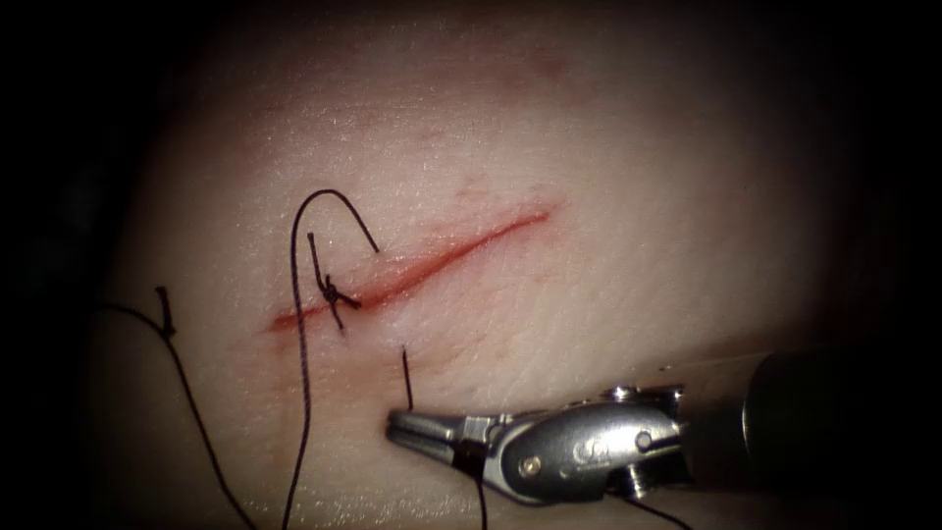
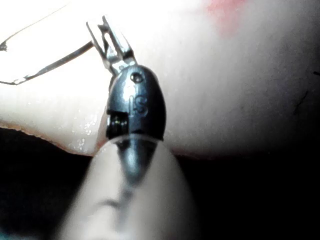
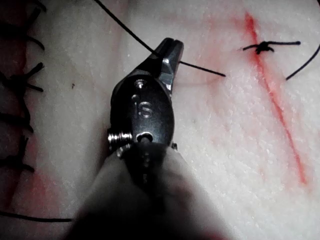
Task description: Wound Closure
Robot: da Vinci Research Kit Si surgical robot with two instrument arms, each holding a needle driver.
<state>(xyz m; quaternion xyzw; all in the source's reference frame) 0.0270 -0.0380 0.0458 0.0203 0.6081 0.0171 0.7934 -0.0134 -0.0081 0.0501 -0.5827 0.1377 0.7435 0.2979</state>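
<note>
Low below the cut [image 1: 422, 270], the right tool [image 1: 417, 428] lies level, clenched on thread [image 1: 406, 378].

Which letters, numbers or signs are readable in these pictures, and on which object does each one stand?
"IS": stamped on the body of the left tool, seen in the left wrist view; the first character is faint.
"is": stamped on the body of the right tool, seen in the right wrist view.
In the endoscope view the right tool carries a stamped mark, too blurred to read.
</note>
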